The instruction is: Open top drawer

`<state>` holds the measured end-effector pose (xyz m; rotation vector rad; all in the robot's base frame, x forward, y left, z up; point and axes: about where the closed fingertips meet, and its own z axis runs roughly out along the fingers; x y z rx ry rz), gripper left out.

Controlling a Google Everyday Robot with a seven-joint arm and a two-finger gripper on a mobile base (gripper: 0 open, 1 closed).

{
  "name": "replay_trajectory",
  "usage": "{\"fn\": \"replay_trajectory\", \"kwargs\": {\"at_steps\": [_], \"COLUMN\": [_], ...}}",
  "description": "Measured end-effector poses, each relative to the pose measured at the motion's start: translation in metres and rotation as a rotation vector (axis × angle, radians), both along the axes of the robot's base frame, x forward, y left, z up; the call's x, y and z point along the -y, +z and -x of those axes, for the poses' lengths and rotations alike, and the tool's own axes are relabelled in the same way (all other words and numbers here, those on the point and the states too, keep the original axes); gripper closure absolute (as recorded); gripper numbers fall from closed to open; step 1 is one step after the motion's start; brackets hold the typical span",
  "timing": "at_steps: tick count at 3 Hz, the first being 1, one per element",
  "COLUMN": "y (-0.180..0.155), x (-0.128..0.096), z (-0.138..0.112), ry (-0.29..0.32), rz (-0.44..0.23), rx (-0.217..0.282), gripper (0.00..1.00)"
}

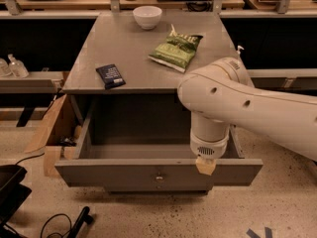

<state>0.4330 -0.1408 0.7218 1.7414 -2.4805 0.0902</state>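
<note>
Top drawer [111,171] pulled far out from under the grey cabinet top [133,48], front panel toward the camera, small round knob [159,178] at its centre. Gripper [205,166] at the top edge of that front panel, right of the knob, hanging down from the white arm [247,103]; released or clenched, not possible to tell. On the cabinet top: dark packet [110,76] at left, green bag [177,49] at right, white bowl [147,17] at the back. Cardboard [49,128] on the floor, just beside the drawer's left side.

Matte grey top drawer [109,173], metal knob [159,178]; smooth white plastic gripper [205,166] at its front rim.
</note>
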Motion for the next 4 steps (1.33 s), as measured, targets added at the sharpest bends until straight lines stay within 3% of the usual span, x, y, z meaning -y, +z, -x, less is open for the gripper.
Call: {"fn": "replay_trajectory", "kwargs": {"at_steps": [1, 2, 3, 4], "y": [0.001, 0.006, 0.029, 0.033], "x": [0.001, 0.003, 0.004, 0.008], "z": [-0.002, -0.033, -0.075, -0.115], "ry": [-0.005, 0.056, 0.110, 0.139], "rz": [0.008, 0.024, 0.060, 0.017], "rx": [0.012, 0.107, 0.215, 0.281], "gripper": [0.75, 0.47, 0.62, 0.85]}}
